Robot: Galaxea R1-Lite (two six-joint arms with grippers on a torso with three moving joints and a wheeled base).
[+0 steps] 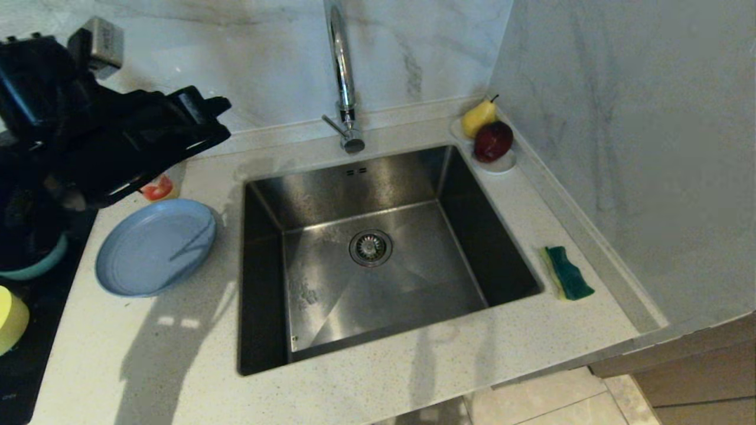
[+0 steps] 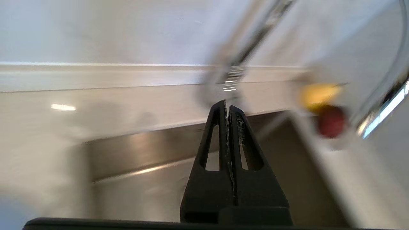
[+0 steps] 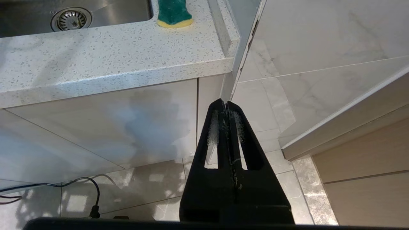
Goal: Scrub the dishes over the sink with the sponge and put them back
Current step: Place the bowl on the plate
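**Student:** Stainless steel, brushed and square-walled: why is the sink [image 1: 378,254] bare while the dishes lie beside it?

**Instructor:** Nothing has been carried over yet, it seems. The grey-blue plate [image 1: 155,247], shallow and smooth plastic, lies flat on the speckled countertop [image 1: 177,354] just left of the basin. The teal-blue bowl [image 1: 35,267] and the yellow bowl [image 1: 12,319] sit further left on a dark surface, both partly hidden.

**Student:** And the sponge [image 1: 568,273]?

**Instructor:** It lies on the counter to the basin's right, wavy-edged, green scouring face over yellow foam, within the right arm's likely reach.

**Student:** What do the arms hold?

**Instructor:** Nothing. The left gripper [image 2: 228,107] is raised above the counter's left side, fingers pressed together, pointing toward the faucet [image 1: 342,77]. The right gripper [image 3: 226,105] hangs above counter level in front of the counter, likewise clenched and empty, evidently parked.

**Student:** The fruit?

**Instructor:** A pear [image 1: 477,118] and a red apple [image 1: 493,140] on a small white dish [image 1: 502,164] in the corner, no part of the job.
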